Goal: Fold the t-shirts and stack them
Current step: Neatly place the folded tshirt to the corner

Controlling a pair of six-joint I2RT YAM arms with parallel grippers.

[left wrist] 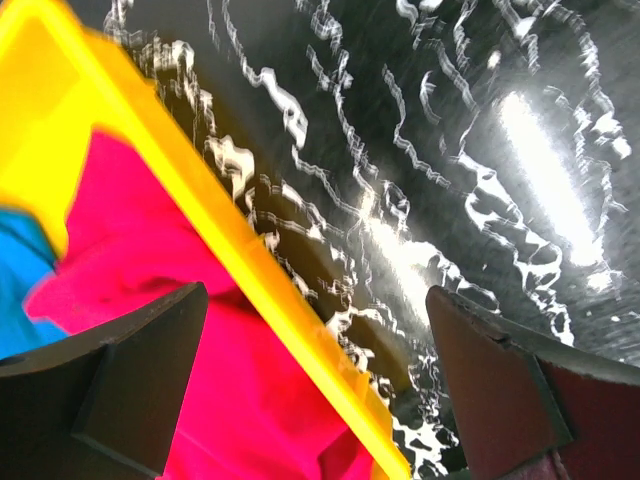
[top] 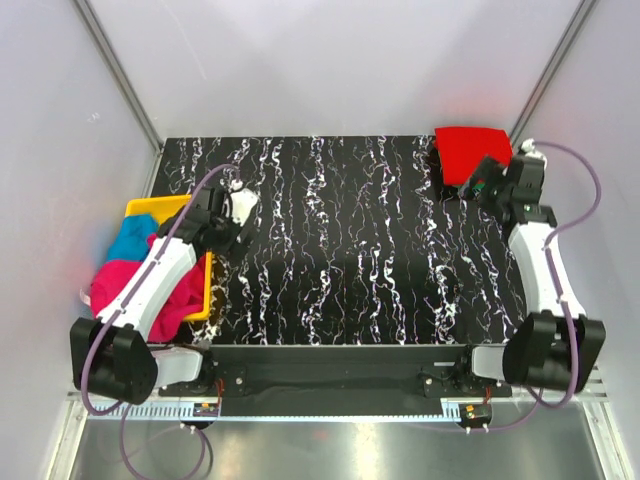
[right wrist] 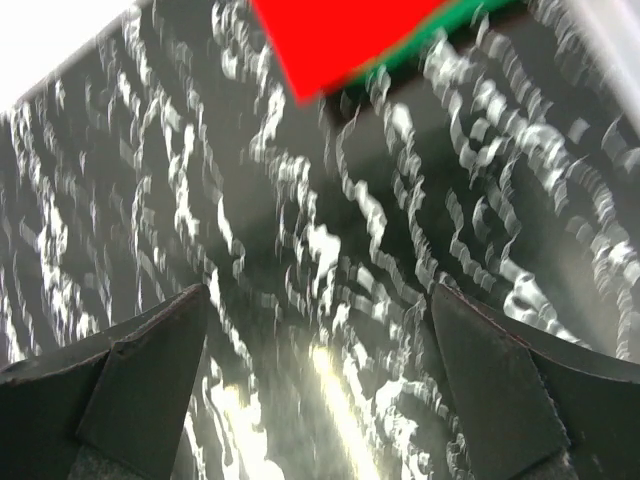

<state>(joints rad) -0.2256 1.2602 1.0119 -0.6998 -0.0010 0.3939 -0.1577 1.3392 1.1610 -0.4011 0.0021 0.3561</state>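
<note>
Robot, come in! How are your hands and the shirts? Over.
Left gripper open, right gripper open, both empty. Red shirt atop green shirt, far right. Pink shirt, turquoise shirt in yellow tray.

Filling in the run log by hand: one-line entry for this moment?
left gripper open over tray rim | right gripper open, empty | red shirt atop green shirt | magenta shirt, blue shirt in tray

Your bench (top: 340, 250) is black with white marbled streaks. At its left edge you have a yellow tray (top: 150, 207), its long side running front to back. In your far right corner a folded red shirt (top: 472, 150) sits on a green shirt (right wrist: 440, 38), which lies flat on the bench.
</note>
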